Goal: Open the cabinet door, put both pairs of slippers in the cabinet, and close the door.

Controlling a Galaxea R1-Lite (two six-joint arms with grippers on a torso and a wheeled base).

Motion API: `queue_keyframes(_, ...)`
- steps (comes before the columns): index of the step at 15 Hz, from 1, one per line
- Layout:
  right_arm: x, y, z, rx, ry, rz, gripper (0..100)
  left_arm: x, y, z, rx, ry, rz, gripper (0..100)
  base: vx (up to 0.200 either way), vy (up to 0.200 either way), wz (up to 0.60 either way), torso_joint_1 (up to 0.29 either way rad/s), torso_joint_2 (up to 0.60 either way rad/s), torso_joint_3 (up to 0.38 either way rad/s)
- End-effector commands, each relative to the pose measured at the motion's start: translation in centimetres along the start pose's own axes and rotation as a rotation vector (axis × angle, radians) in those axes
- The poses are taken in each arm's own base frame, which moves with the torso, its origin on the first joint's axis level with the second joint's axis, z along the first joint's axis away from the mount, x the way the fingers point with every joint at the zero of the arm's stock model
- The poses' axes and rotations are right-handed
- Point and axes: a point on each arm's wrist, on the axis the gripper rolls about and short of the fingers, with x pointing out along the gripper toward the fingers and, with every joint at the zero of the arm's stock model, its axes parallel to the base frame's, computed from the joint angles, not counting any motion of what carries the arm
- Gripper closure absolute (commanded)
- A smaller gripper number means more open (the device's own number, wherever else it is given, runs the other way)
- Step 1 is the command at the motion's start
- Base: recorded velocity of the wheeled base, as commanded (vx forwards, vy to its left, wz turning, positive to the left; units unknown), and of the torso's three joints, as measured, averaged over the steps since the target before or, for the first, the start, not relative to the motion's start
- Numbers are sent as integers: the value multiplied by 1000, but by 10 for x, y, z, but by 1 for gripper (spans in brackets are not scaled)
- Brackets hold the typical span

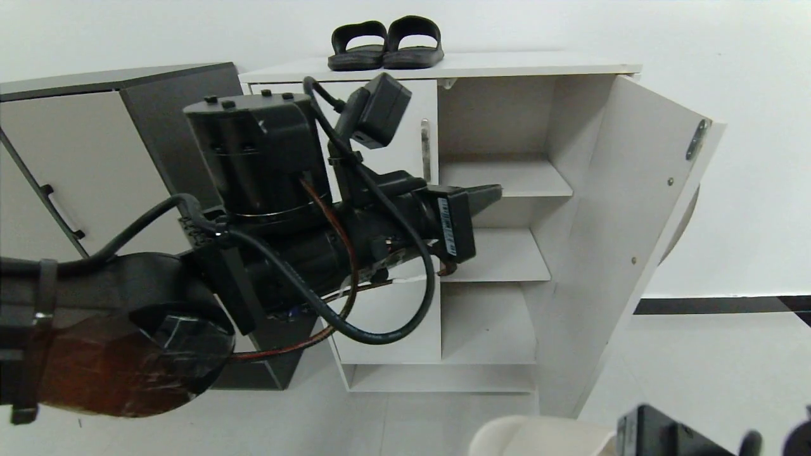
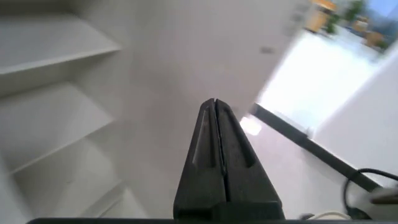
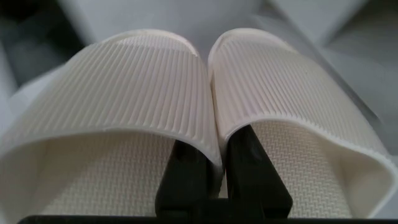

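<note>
Nearest, low on the right: white slippers (image 3: 149, 93), pinched together at their inner edges between the fingers of the right gripper (image 3: 219, 163). Farther in, at centre: left gripper (image 2: 216, 143), fingers pressed together on nothing, level with the middle shelves of the white cabinet (image 1: 507, 65). Cabinet door (image 1: 627, 240) swung open to the right. Farthest: black slippers (image 1: 385, 43) side by side on the cabinet top, grey cabinet (image 1: 95, 158) just left.

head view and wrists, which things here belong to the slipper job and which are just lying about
Job: white cabinet, its door open; black slippers on its top; white slippers clamped in the right gripper; left gripper, shut, before the shelves.
Lying about: grey cabinet beside it.
</note>
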Motion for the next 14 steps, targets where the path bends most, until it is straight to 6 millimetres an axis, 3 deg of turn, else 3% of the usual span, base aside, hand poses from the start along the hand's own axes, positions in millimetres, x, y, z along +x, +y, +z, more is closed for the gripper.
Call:
queue_keyframes(1, 41, 5, 22, 117, -7, -210, 100, -42, 5, 23, 21, -74, 100, 100, 0, 0, 0, 0, 0, 0)
queue_keyframes(3, 62, 2, 21, 166, -12, -385, 100, -83, 4, 37, 60, -104, 253, 100, 0, 0, 0, 0, 0, 0)
queue_keyframes(5, 74, -12, 29, 213, -81, -492, 100, -127, 0, 38, 139, -54, 502, 100, 0, 0, 0, 0, 0, 0)
queue_keyframes(7, 89, -29, 41, 259, -155, -651, 100, -184, -11, 23, 152, -6, 750, 100, 0, 0, 0, 0, 0, 0)
queue_keyframes(9, 99, -40, 41, 272, -162, -750, 100, -249, -15, 10, 181, -82, 1044, 100, 0, 0, 0, 0, 0, 0)
queue_keyframes(11, 99, -42, 41, 272, -165, -754, 100, -301, -28, -26, 225, -115, 1318, 100, 0, 0, 0, 0, 0, 0)
queue_keyframes(13, 100, -41, 42, 272, -168, -753, 100, -330, -41, -77, 238, -120, 1516, 100, 0, 0, 0, 0, 0, 0)
queue_keyframes(14, 100, -41, 41, 270, -165, -754, 100, -343, -49, -113, 263, -135, 1503, 100, 0, 0, 0, 0, 0, 0)
